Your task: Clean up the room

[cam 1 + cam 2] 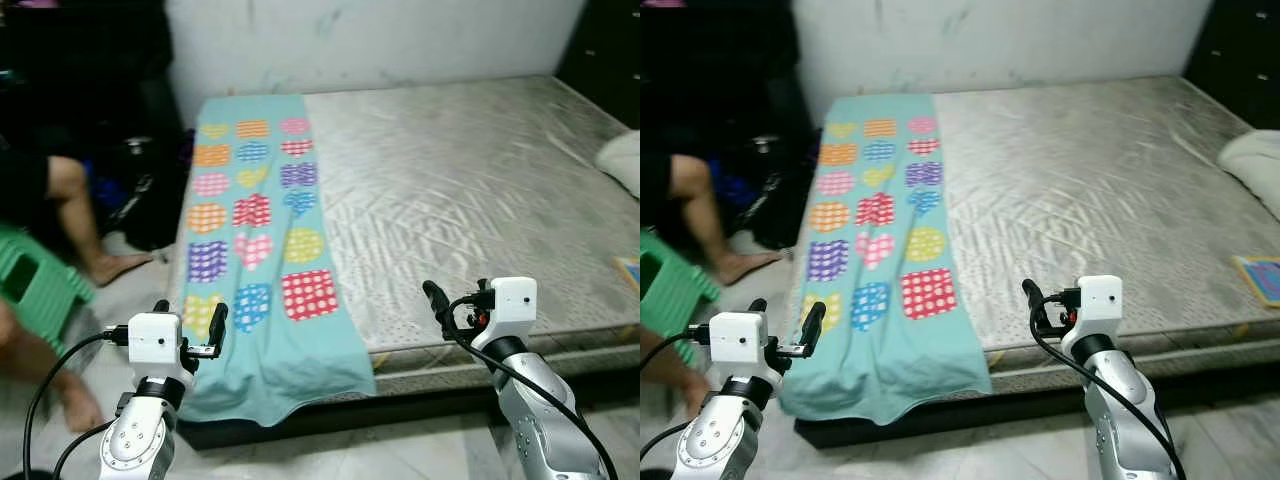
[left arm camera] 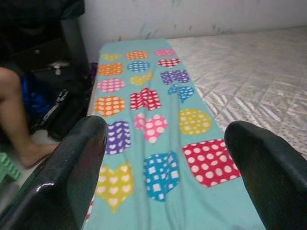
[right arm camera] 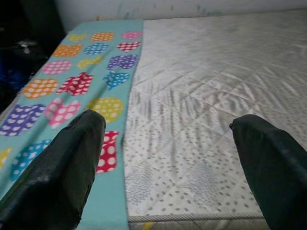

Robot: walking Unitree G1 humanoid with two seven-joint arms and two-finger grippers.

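Left eye view: turquoise blanket with dotted colourful hearts lies along the grey quilted mattress; left gripper and right gripper hover before the mattress, fingers spread, grasping nothing.

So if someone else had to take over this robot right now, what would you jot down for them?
Left gripper: open, holds nothing, raised in front of the near end of the teal blanket.
Right gripper: open, holds nothing, raised before the mattress's near edge.
The blanket lies flat along the robot's-left strip of the mattress, its near end draping over the edge. A white pillow sits at the far right, with a small colourful item near it.
A person sits by a green stool on the left: take care.
Done or left: this scene alone cannot tell.
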